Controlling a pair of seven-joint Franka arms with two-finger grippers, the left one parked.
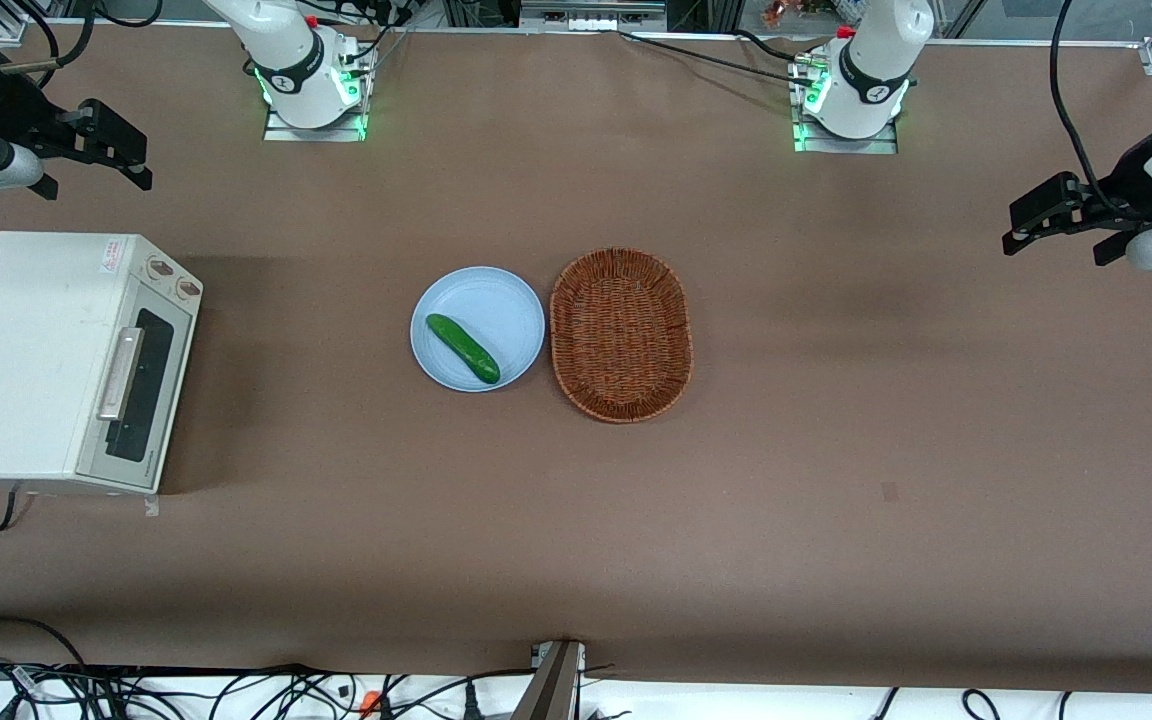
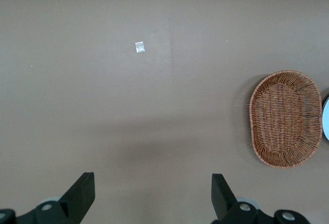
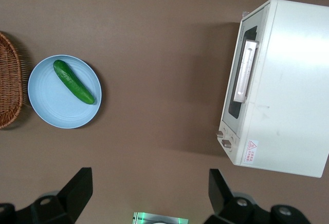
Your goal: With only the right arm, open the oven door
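The cream-white oven point(image 1: 36, 360) stands at the working arm's end of the table. Its door point(image 1: 148, 385), with dark glass and a silver bar handle point(image 1: 121, 372), is shut and faces the middle of the table. The right arm's gripper point(image 1: 96, 182) hangs open and empty above the table, farther from the front camera than the oven and apart from it. The right wrist view shows the oven point(image 3: 293, 85), its shut door point(image 3: 237, 88), the handle point(image 3: 245, 71), two knobs point(image 3: 224, 138) and the open gripper point(image 3: 149, 185).
A light blue plate point(image 1: 511, 305) with a green cucumber point(image 1: 462, 347) lies mid-table, beside an empty wicker basket point(image 1: 621, 333). Both arm bases point(image 1: 311, 85) stand at the table edge farthest from the front camera. Cables lie along the nearest edge.
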